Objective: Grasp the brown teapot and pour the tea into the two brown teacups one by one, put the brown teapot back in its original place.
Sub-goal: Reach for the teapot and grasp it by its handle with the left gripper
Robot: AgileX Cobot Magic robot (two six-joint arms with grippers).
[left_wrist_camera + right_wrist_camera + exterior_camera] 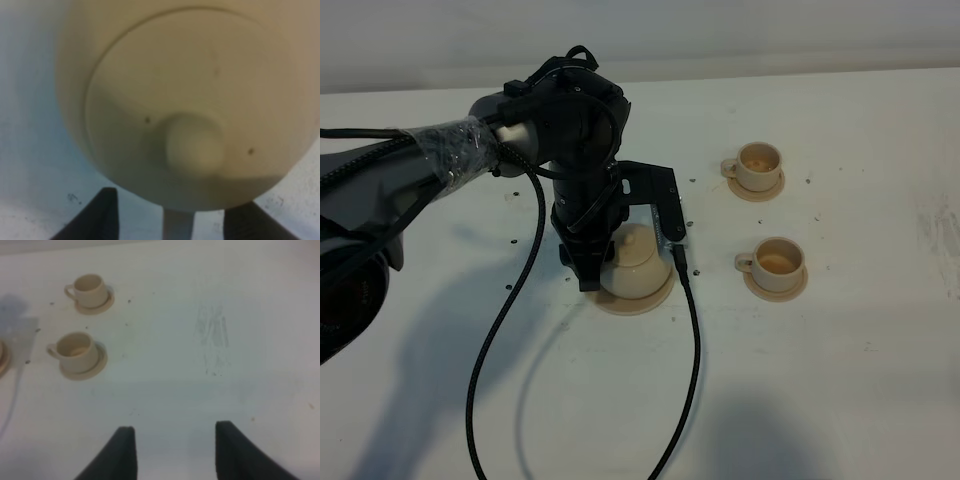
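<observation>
Left hand (174, 210): we see it spread, astride the handle (177, 226).
Right hand (172, 432): spread, above desk (225, 315).
Teapot (638, 262): on saucer (658, 298).

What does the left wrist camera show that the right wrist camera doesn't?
Only the left wrist: the round beige ceramic teapot close up, its knobbed lid, and its loop handle between the open jaws of the left gripper. Only the right wrist: the two small beige ceramic teacups on their saucers, and the right gripper, open and empty. Both: the white table.
</observation>
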